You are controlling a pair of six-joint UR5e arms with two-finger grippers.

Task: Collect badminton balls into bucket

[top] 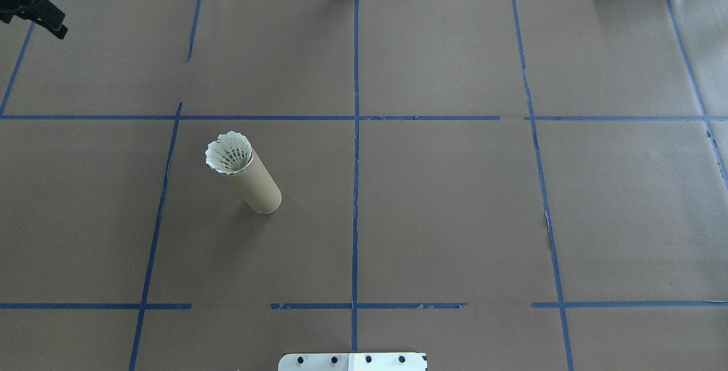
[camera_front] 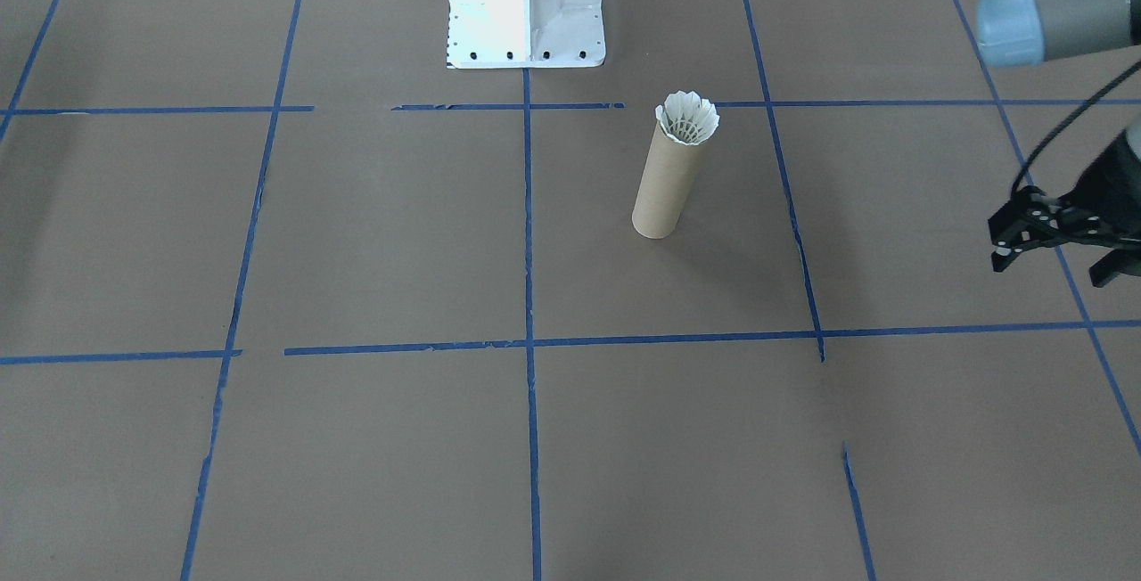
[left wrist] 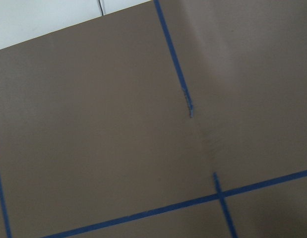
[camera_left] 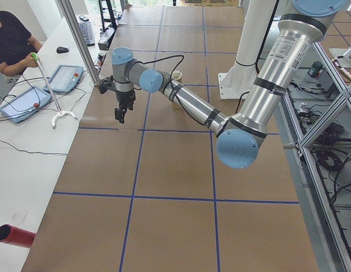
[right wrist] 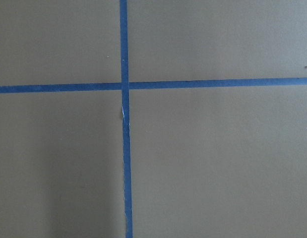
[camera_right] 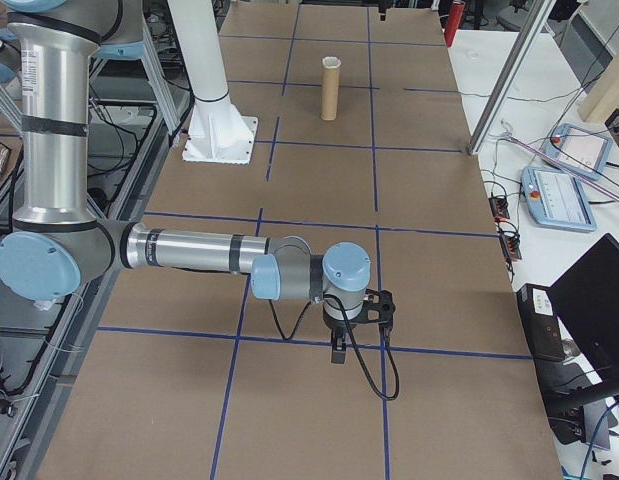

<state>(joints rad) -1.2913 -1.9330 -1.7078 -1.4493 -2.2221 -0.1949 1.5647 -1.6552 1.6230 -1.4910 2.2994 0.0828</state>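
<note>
Left gripper [camera_front: 1061, 256] aloft (fingers parted)

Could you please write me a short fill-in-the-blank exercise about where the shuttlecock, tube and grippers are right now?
1. The shuttlecock sits in the ____ end of the tube.
2. The tube stands ____ on the table.
3. The left gripper holds ____.
4. The base is coloured ____.

Missing words: top; upright; nothing; white
</note>
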